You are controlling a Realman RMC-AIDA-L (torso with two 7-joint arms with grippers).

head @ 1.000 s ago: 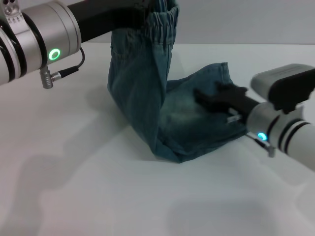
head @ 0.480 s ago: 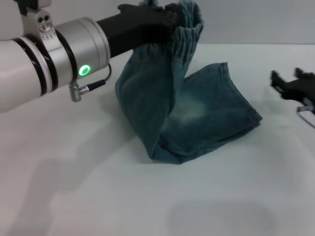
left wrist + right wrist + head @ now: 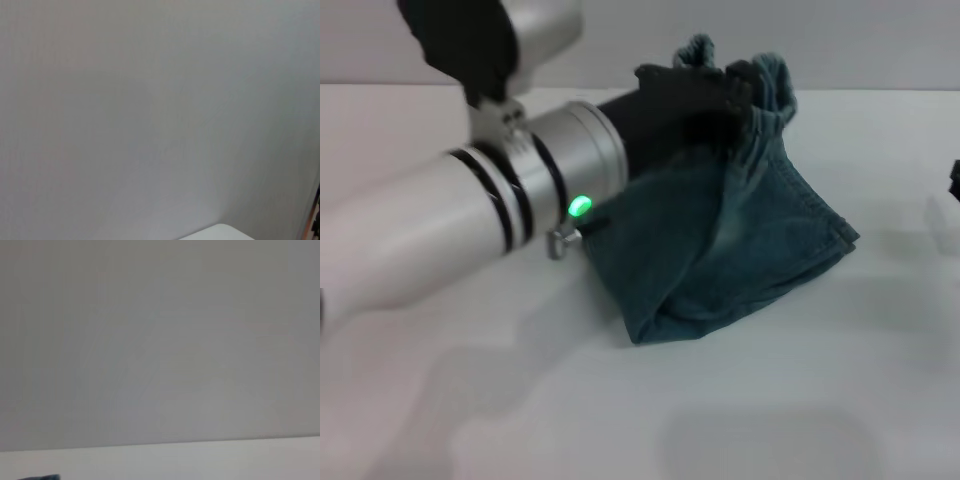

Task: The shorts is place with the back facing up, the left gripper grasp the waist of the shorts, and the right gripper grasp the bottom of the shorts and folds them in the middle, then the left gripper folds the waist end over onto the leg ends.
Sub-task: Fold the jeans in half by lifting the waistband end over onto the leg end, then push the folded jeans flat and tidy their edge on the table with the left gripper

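White tabletop (image 3: 620, 420) is spreading bare across the near foreground. Beyond it, the teal-blue faded denim shorts (image 3: 760, 250) are lying folded near the middle, their fold edge nearest the camera and the straight stitched leg ends (image 3: 820, 215) pointing right. Above them, the left gripper (image 3: 745, 85), a black claw on a silver-white arm with a green light, is pinching the ruffled elastic waist (image 3: 770, 90) and holding it raised over the leg ends. At the far right edge, only a sliver of the right gripper (image 3: 955, 180) is showing; its opening cannot be judged.
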